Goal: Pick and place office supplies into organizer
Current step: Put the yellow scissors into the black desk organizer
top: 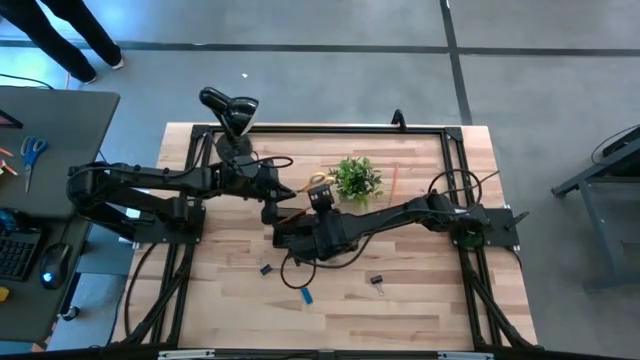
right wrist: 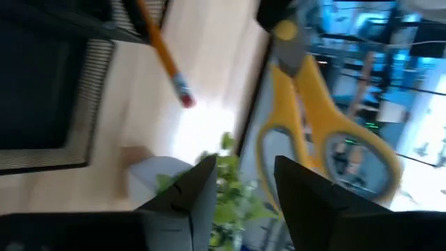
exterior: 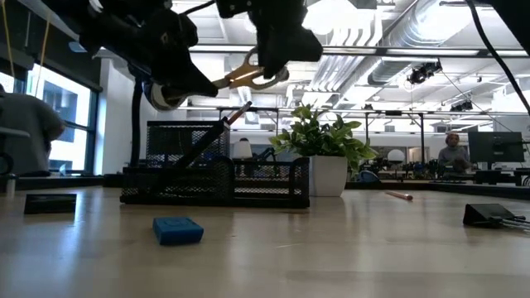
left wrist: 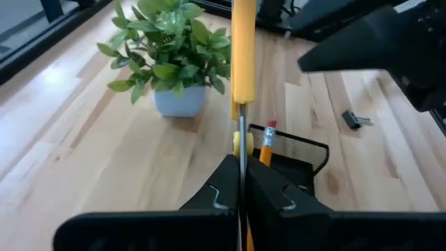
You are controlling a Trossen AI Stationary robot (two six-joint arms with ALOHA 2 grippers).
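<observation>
The left end effector (left wrist: 240, 202) is clamped tight on the blades of the yellow-handled scissors (left wrist: 242, 63), holding them in the air above the black mesh organizer (exterior: 217, 184), beside the potted plant (top: 357, 177). The right end effector (right wrist: 240, 185) hovers just by the handles, fingers parted and seemingly empty. An orange pencil (left wrist: 267, 145) leans in the organizer. A blue eraser (exterior: 178, 229) and binder clips (top: 376, 285) lie on the surface (top: 430, 300). No readable writing shows.

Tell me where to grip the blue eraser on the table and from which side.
Take the blue eraser across its two long sides, coming straight down from above. It lies flat and low on the table, so a sideways approach would likely scrape the wood. Nothing touches it; the nearest binder clip lies apart. The left pincer is shut on the yellow scissors.
</observation>
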